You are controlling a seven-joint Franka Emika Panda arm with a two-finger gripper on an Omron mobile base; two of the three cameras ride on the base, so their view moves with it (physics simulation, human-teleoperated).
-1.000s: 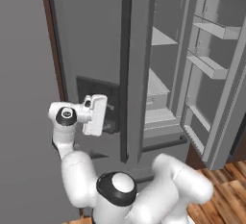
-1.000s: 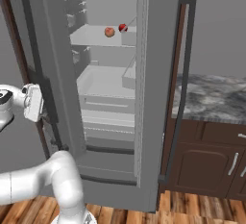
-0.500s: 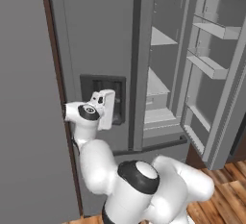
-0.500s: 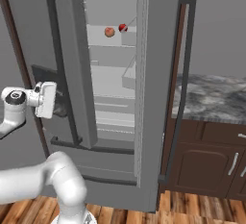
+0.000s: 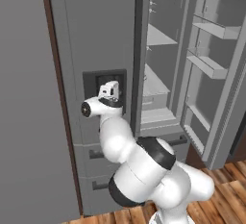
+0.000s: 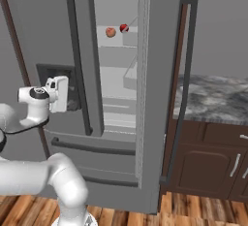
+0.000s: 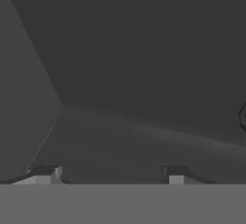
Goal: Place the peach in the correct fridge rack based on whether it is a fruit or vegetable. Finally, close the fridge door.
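Left-hand fridge door [image 6: 53,36]: nearly shut, its dark vertical handle [image 6: 80,65] at the inner edge. A recessed dispenser panel [image 5: 104,91] sits in the door face. Judgement: the door is being swung shut to finish the task, since the fruit is already stowed.

Gripper [image 6: 60,94]: in the right base view it sits at about 9 o'clock, directly in front of the dispenser recess, and in the left base view it [image 5: 109,91] is just inside or against that recess. Whether it touches the door face cannot be settled. In the hand view the two finger tips [image 7: 45,174] stand well apart at the bottom edge with nothing between them: the fingers are spread and carry no object. Ahead of them lies only flat dark grey surface, consistent with the recess interior.

Fridge interior: visible through the remaining gap between the doors. The fridge rack [image 6: 116,40] at about 12 o'clock in the right base view carries the peach [image 6: 111,32], resting upright on the shelf plate. A darker red fruit [image 6: 124,27] lies just beside it at its 2 o'clock, apart or barely touching; I cannot tell which. Judgement: placement beside another fruit indicates the sorting step is complete.

Right-hand fridge door [image 5: 216,69]: wide open in the left base view, its door bins [image 5: 209,28] exposed. Judgement: this door remains to be closed.

Far right: a dark wood cabinet [image 6: 213,157] under a marbled countertop [image 6: 213,99], uninvolved.
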